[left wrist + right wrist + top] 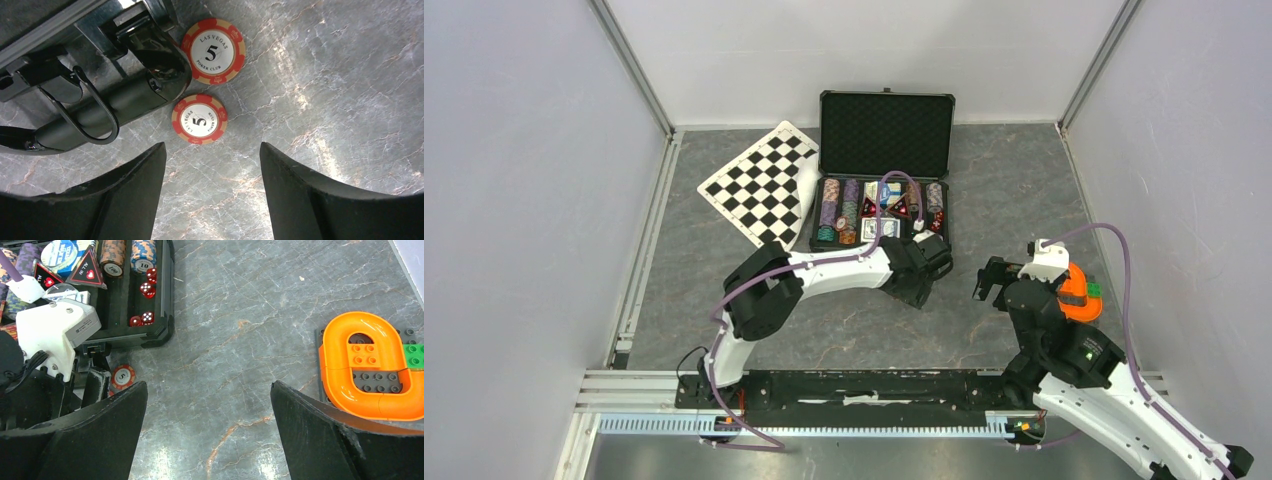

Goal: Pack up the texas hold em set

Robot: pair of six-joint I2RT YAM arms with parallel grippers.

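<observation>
My left gripper (212, 152) hangs low over the grey marbled table (340, 90), just off the front right corner of the black case (131, 338). Its jaws are spread with nothing between them. Two loose red poker chips marked 5 lie flat on the table outside the case. The near chip (199, 119) sits just ahead of my fingertips, roughly in line with the gap. The far chip (213, 50) lies just past it, not touching it. Both are just beside the case handle (95, 112); I can't tell if the far chip touches it.

The case is open, with the foam-lined lid (886, 133) standing up at the back. The tray holds rows of striped chips (839, 210), card decks (879, 228) and black triangular markers (85, 271). Red dice (145, 302) sit in the right-end slot.

My right gripper (209, 390) hovers over bare table, right of the case and the left wrist (50, 332). Its jaws are spread wide and hold nothing. From that camera I see one loose chip and a sliver of the other, mostly hidden by the left arm.

An orange curved track piece (370, 407) on a grey studded plate (380, 380), with a green brick (414, 356), lies just to its right. A black-and-white checkered board (762, 183) lies right up against the left side of the case.
</observation>
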